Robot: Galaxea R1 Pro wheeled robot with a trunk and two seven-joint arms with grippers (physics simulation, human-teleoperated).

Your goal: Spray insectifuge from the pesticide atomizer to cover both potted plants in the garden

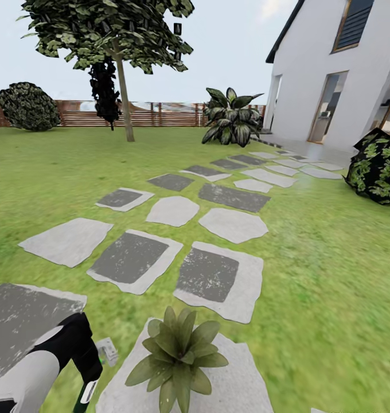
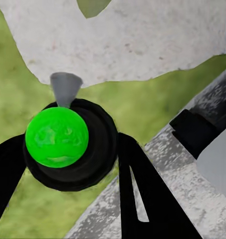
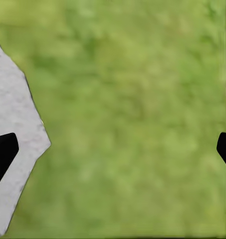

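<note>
No legible labels. We log the left end effector pinching the pesticide atomizer, green top showing, beside a potted plant on a stepping stone. Right end effector spread over open lawn.

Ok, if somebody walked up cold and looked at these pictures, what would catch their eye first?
Probably the bright green ball-like cap in the left wrist view, on a dark round atomizer held between the left tool's black fingers. In the head view, a spiky green potted plant sits on a grey stone right at the bottom, beside the left arm. Behind it, a path of stepping stones runs across the lawn toward the white house.
</note>
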